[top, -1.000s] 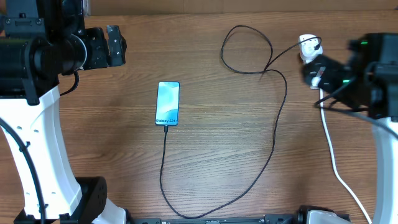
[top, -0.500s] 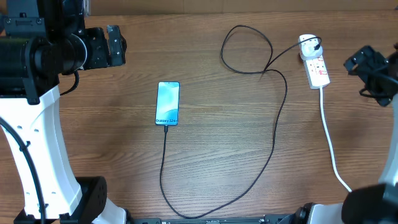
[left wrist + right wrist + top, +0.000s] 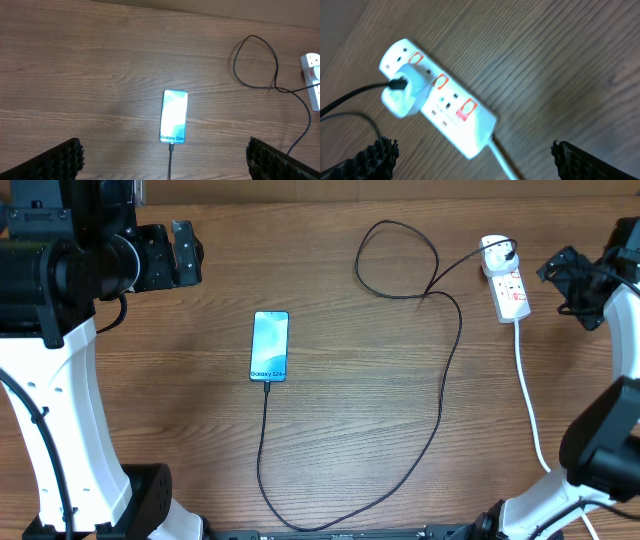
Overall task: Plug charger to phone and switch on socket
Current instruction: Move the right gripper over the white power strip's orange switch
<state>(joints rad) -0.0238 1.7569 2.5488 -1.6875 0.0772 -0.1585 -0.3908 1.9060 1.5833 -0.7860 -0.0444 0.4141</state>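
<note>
**Charger — long thin black cable (image 3: 170, 155) — appears seated; switch outstanding**

Its tip meets the short edge of the slim teal-screened phone (image 3: 270, 346), which lies ahead of the left gripper (image 3: 185, 252), well apart. That gripper's fingers are spread and empty. The right gripper (image 3: 472, 157), likewise spread and empty, hovers with the small white power-strip socket (image 3: 452, 107) just ahead. Judged step: switching on — one fingertip must press the red-marked switch beside the white plug adaptor (image 3: 402, 92). The switch position cannot be told.

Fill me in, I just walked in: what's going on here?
The phone is lit, with the charger cable at its bottom edge, apparently plugged in. The cable runs to a white plug in the socket. Both pincers are open and empty: the right pincer hovers beside the socket, the left pincer off to the side.
</note>
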